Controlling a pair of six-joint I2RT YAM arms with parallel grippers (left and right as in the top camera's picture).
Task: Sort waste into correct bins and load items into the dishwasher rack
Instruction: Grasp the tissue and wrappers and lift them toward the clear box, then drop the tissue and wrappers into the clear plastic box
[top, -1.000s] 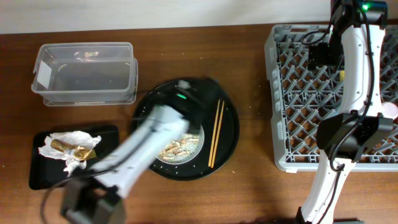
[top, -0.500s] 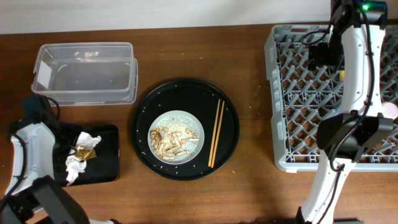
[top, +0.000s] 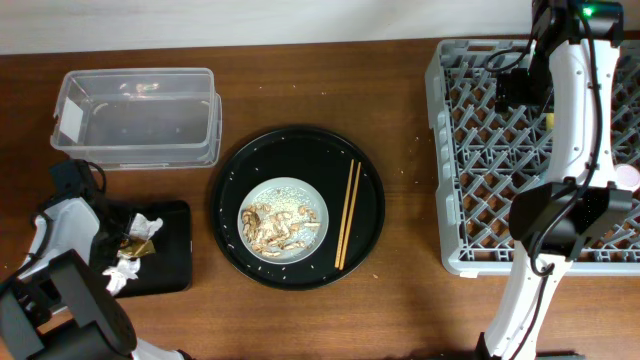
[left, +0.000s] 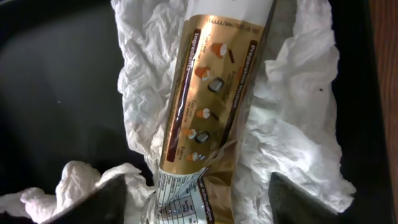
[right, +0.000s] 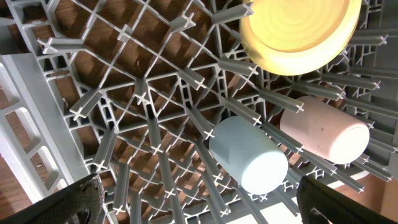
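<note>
Down on the robot's left side of the tabletop (top: 400, 290) sits the shallow black tray (top: 172, 275), and the left tool (left: 196, 200) hangs right over the waste in it. Its fingers (left: 112, 199) are spread wide, gripping nothing. The lower end of the brown-gold wrapper (left: 208, 93) lies in the gap between them, and neither finger looks to be touching it. That wrapper stretches across the crumpled white napkin (left: 292, 143), and both lie inside the black tray.

Just beyond that tray is the clear tub (top: 135, 130), white label (top: 70, 120) on its left end, with a few small bits along its far wall.

Centre of the tabletop now: the large round black tray (top: 225, 180) carries the grey plate (top: 300, 192). The food scraps (top: 272, 228) are heaped on the plate, and the tray around it is clear of crumbs. The chopsticks (top: 347, 215) lie side by side just to the right of the plate, also on the round tray.

Over to the right, and the dishwasher rack (top: 445, 150) fills that end. The right arm (top: 572, 120) reaches over it, and the right tool (right: 205, 205) is parted wide above the lattice, holding nothing. Below it, the yellow bowl (right: 298, 31) is lodged among the pegs. The light blue cup (right: 249, 155) and the pink cup (right: 323, 130) lie tilted just beside each other, both in the rack.
</note>
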